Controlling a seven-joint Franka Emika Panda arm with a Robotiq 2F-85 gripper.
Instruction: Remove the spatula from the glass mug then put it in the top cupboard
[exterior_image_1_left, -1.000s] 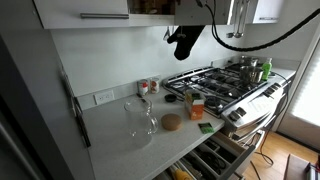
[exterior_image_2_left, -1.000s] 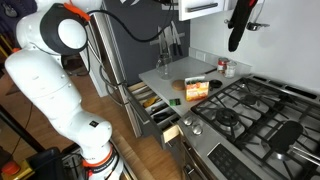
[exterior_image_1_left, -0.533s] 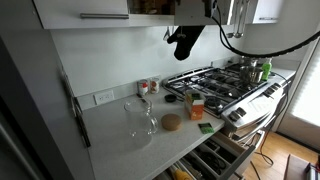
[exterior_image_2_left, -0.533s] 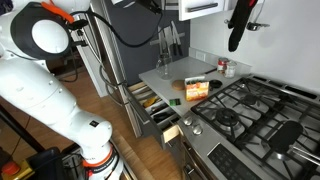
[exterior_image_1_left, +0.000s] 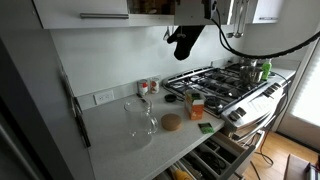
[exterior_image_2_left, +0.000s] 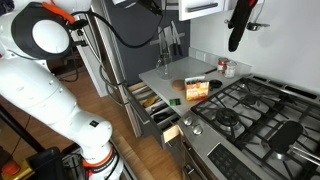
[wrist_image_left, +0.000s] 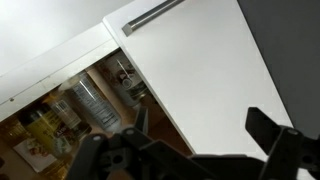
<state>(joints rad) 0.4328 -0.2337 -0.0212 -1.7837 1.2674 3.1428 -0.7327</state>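
I am in a kitchen with a white back wall. In an exterior view the dark fridge (exterior_image_1_left: 30, 110) fills the left. The grey bench (exterior_image_1_left: 110, 128) runs from it to the gas stove (exterior_image_1_left: 222, 82) on the right. Below the near edge of the bench, the low drawers (exterior_image_1_left: 215, 160) stand pulled out.

The top cupboard (exterior_image_1_left: 90, 10) hangs white over the bench. In the wrist view its door (wrist_image_left: 205, 60) is swung aside, and bottles and jars (wrist_image_left: 90, 100) crowd the brownish inside.

My claw (exterior_image_1_left: 183, 42) hangs high, in front of the top cupboard and well above the bench. In the wrist view my claw (wrist_image_left: 198, 118) is spread wide and grips nothing.

The glass mug (exterior_image_1_left: 140, 118) stands upright on the bench, left of centre. A brown disc (exterior_image_1_left: 171, 122) lies just to its right. An orange box (exterior_image_1_left: 196, 105) stands nearer the stove, and small red-topped jars (exterior_image_1_left: 148, 87) sit far back by the wall.

I cannot tell where the spatula is, as it is too small to make out in any view.
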